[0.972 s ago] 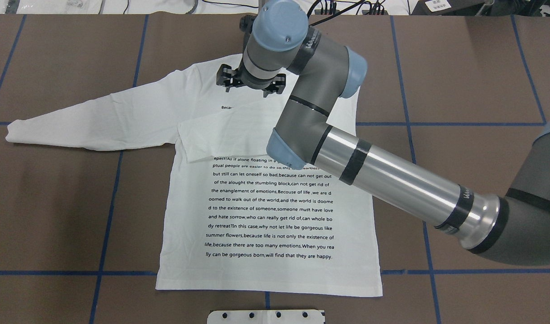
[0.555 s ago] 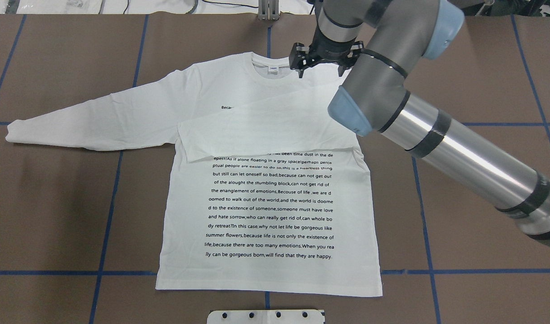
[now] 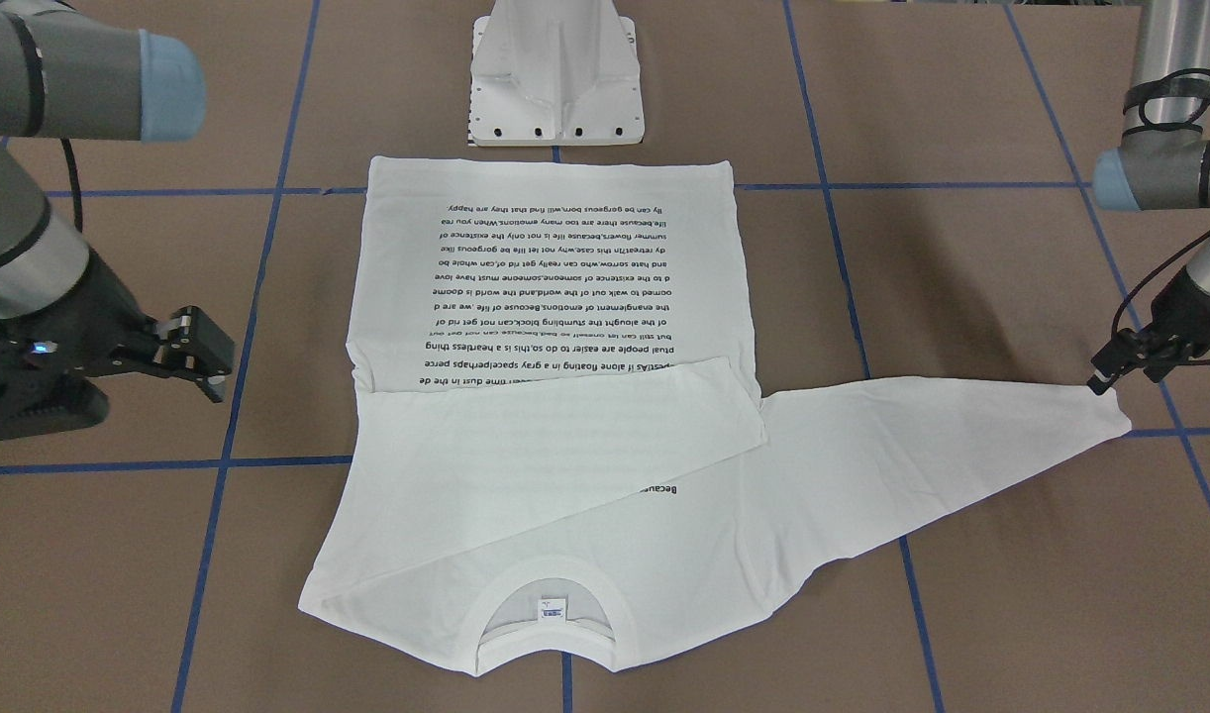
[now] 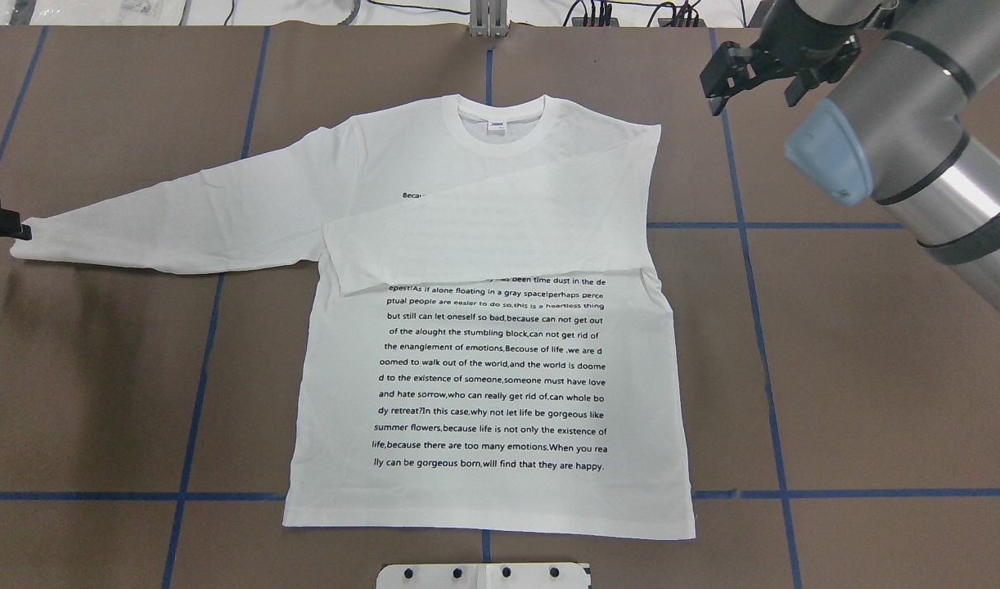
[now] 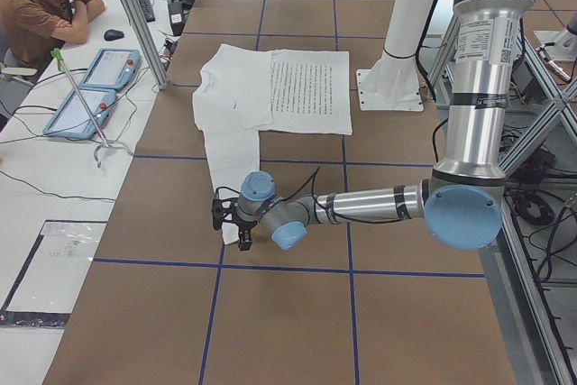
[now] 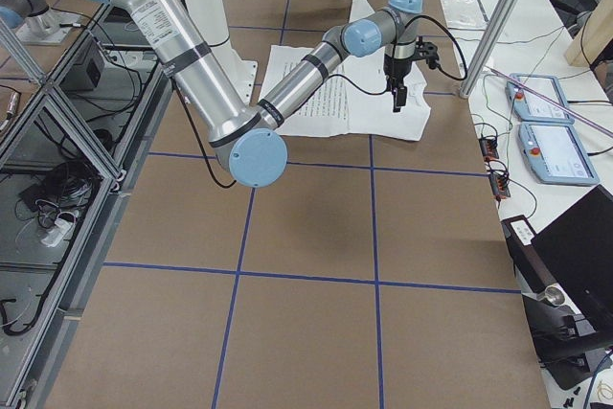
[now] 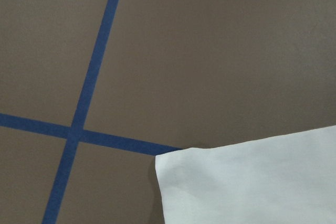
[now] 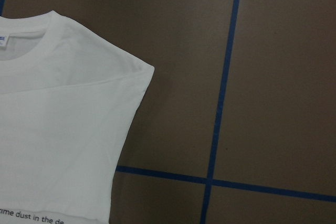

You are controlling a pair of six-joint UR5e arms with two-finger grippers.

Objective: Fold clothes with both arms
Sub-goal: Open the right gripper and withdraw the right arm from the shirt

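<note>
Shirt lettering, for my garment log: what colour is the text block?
Black text lines on a white shirt, clearest in the overhead exterior view.

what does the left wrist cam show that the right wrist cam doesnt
Only the left wrist view shows the end of the outstretched sleeve, lying flat beside a crossing of blue tape lines. Only the right wrist view shows the collar, the neck label, the folded-in shoulder edge and a strip of black print. Both show part of the white shirt on the brown table with blue tape.
</note>
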